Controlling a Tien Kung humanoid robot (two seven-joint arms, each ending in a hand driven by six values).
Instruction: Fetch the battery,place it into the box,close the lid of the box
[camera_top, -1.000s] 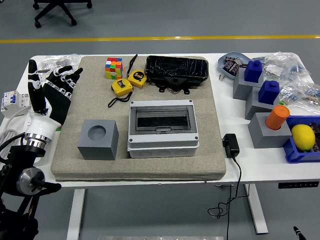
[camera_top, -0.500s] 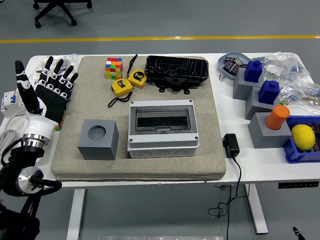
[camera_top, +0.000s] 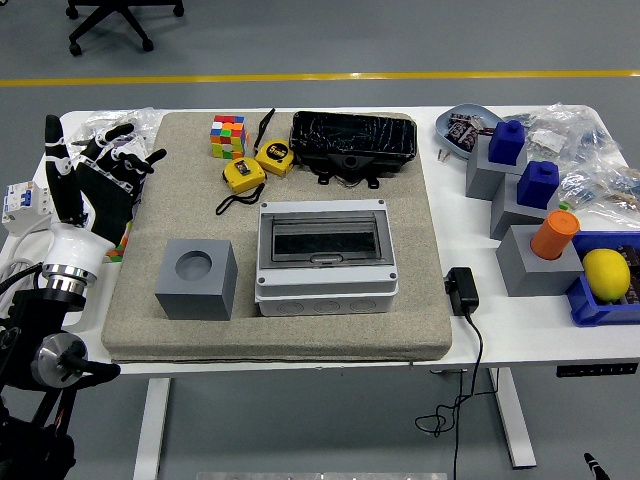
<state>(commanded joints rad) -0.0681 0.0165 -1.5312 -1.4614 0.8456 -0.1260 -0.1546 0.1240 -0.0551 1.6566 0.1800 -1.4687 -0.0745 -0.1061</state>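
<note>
Left hand (camera_top: 100, 185), far left of frame: upright at the mat's left edge, fingers spread, palm empty. Right hand not in frame.

Battery: most likely the small dark cylinders (camera_top: 463, 129) heaped in the blue dish (camera_top: 470, 111), upper right of frame. They are too small to be sure, and their long axis cannot be read. More dark items that may also be cells sit in the blue bin (camera_top: 590, 300) at the right edge, beside a lemon (camera_top: 606, 272).

Dish stands just left of a grey stand topped by a blue block (camera_top: 507, 142), off the mat's upper-right corner.

Box (camera_top: 322, 290): grey enclosure, centre of frame on the tan mat (camera_top: 300, 335). Its clear lid (camera_top: 322, 238) appears to lie flat, so it would need lifting first. Grey cube with a round recess (camera_top: 196, 280) just left of it.

Key relation: battery lies well apart from the left hand, clear across the frame to the right, with the box between them. Judgement: right side is nearer the dish; left hand is nearer the box and lid.
</note>
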